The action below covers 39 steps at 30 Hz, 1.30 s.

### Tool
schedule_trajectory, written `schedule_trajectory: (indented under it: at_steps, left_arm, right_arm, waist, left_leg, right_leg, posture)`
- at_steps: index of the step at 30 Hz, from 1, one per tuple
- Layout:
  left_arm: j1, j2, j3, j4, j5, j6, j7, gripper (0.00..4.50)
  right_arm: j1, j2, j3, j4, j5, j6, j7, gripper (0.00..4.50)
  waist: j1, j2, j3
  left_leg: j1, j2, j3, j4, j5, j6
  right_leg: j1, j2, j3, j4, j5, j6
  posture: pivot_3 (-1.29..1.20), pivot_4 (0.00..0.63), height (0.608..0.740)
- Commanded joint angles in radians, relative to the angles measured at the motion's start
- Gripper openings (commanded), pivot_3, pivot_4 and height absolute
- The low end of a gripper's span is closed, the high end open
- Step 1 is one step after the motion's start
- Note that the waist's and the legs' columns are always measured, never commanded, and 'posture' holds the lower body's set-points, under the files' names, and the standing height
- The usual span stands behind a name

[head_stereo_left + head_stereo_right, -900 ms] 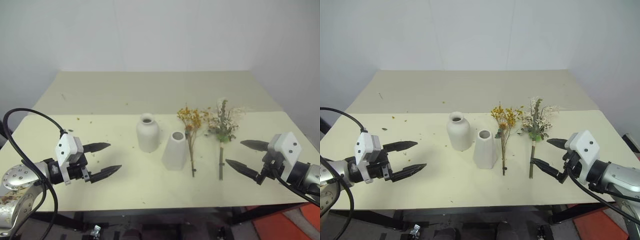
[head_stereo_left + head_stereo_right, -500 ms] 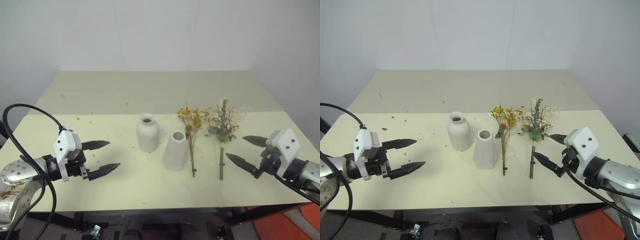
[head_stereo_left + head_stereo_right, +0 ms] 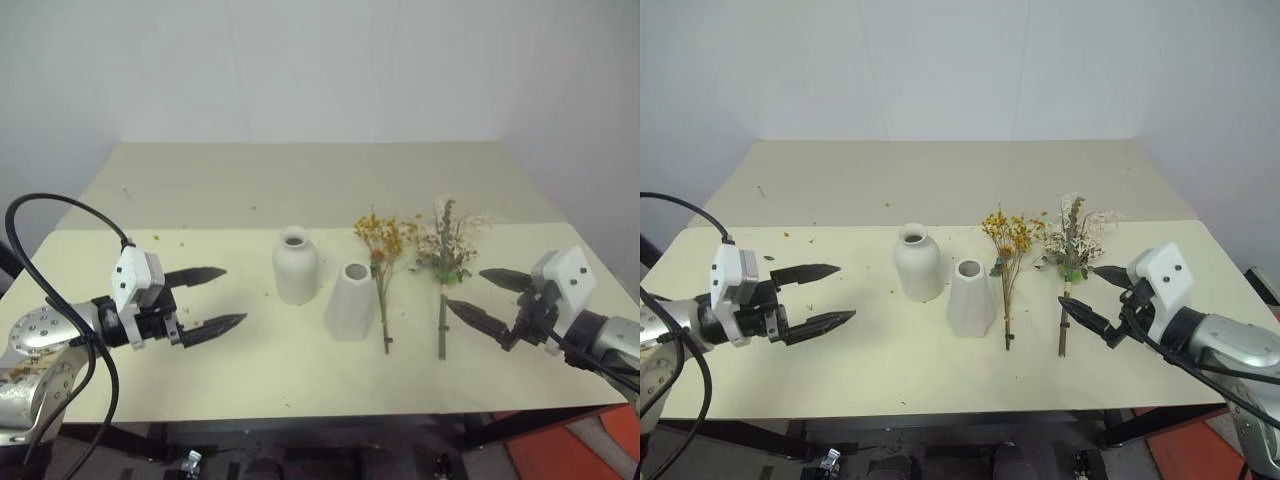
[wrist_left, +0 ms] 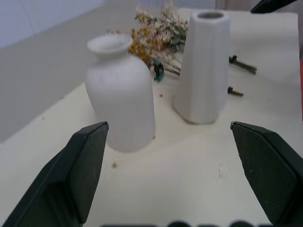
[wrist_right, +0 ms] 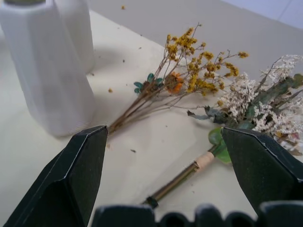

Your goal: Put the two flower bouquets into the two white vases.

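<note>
The right gripper (image 3: 1098, 297) is seen with its fingers spread wide and nothing held; over the last second it has been brought in toward the pale bouquet (image 3: 1072, 254), whose stem is now just beside its fingertips. The yellow bouquet (image 3: 1007, 250) lies flat just beyond, between the pale bouquet and the tapered vase (image 3: 970, 298). The rounded vase (image 3: 918, 262) stands past it. The left gripper (image 3: 818, 295), wide open and empty, is held well apart. A first pick-up is judged imminent; both vases remain unfilled.

On the table (image 3: 200, 200), mid-front: round vase (image 3: 296, 265), cone vase (image 3: 349, 300) just right and nearer the front edge, then two bouquets (image 3: 381, 260) (image 3: 444, 255) lying side by side, stems frontward.
</note>
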Motion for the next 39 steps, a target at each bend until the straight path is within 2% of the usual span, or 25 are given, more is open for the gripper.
schedule_trajectory:
  at_steps: [1,7,13,18,26,32,35,39]
  left_arm:
    - [-0.068,0.023,-0.004,0.025,-0.031,0.014,-0.025,4.5]
    - [-0.221,0.042,-0.053,0.065,-0.06,0.042,-0.083,4.5]
    - [-0.392,0.049,-0.121,0.15,-0.026,0.073,-0.093,4.5]
    - [-0.501,0.05,-0.17,0.222,-0.013,0.068,-0.152,4.5]
    - [-0.577,0.016,-0.222,0.263,0.013,0.064,-0.179,4.5]
    - [-0.595,0.008,-0.227,0.274,0.022,0.059,-0.193,4.5]
    - [-0.596,0.006,-0.224,0.271,0.023,0.061,-0.192,4.5]
    - [-0.583,0.008,-0.22,0.269,0.031,0.059,-0.188,4.5]
  right_arm:
    - [-0.073,-0.026,-0.002,-0.047,0.064,0.162,-0.088,4.48]
    - [-0.267,0.008,0.036,0.011,0.131,0.487,-0.266,4.48]
    - [-0.415,0.086,0.082,0.077,0.114,0.716,-0.372,4.48]
    - [-0.508,0.144,0.125,0.134,0.063,0.826,-0.422,4.48]
    - [-0.68,0.258,0.287,0.401,-0.165,0.842,-0.577,4.48]
    - [-0.758,0.335,0.318,0.572,-0.264,0.796,-0.584,4.48]
    - [-0.774,0.351,0.334,0.648,-0.302,0.734,-0.577,3.88]
    - [-0.79,0.357,0.356,0.685,-0.339,0.665,-0.567,2.59]
  waist:
    - [0.0,0.0,0.0]
    - [-0.001,0.0,0.0]
    - [-0.001,0.0,0.0]
    - [-0.004,0.0,0.0]
    - [-0.008,0.0,0.0]
    - [-0.008,0.0,0.0]
    - [-0.009,0.001,0.0]
    - [-0.012,0.001,0.0]
  left_leg:
    - [0.0,0.0,0.0,0.0,0.0,0.0]
    - [-0.002,0.0,0.0,0.0,0.0,0.0]
    - [-0.002,0.0,-0.001,0.0,0.0,0.0]
    - [-0.003,0.0,-0.001,0.0,0.0,0.0]
    - [-0.003,0.0,-0.001,0.0,0.0,0.0]
    - [-0.005,0.0,-0.001,-0.001,0.0,0.0]
    - [-0.005,0.0,-0.001,0.0,0.0,0.0]
    - [-0.005,0.0,-0.001,0.0,0.0,0.0]
  right_leg:
    - [0.0,0.0,0.0,0.0,0.0,0.001]
    - [-0.001,0.0,0.0,0.0,0.002,0.004]
    - [-0.002,0.0,0.0,0.0,0.003,0.006]
    - [-0.002,0.0,0.0,-0.001,0.004,0.006]
    - [-0.003,0.0,0.0,0.0,0.004,0.006]
    - [-0.004,0.001,-0.001,0.0,0.004,0.005]
    - [-0.005,0.001,-0.001,0.0,0.004,0.005]
    - [-0.005,0.001,-0.001,0.0,0.004,0.006]
  posture:
    - [0.0,0.15,0.74]
    - [0.0,0.15,0.74]
    - [0.0,0.15,0.74]
    - [0.0,0.15,0.74]
    - [0.0,0.15,0.74]
    - [0.0,0.15,0.74]
    - [0.0,0.15,0.74]
    - [0.0,0.15,0.74]
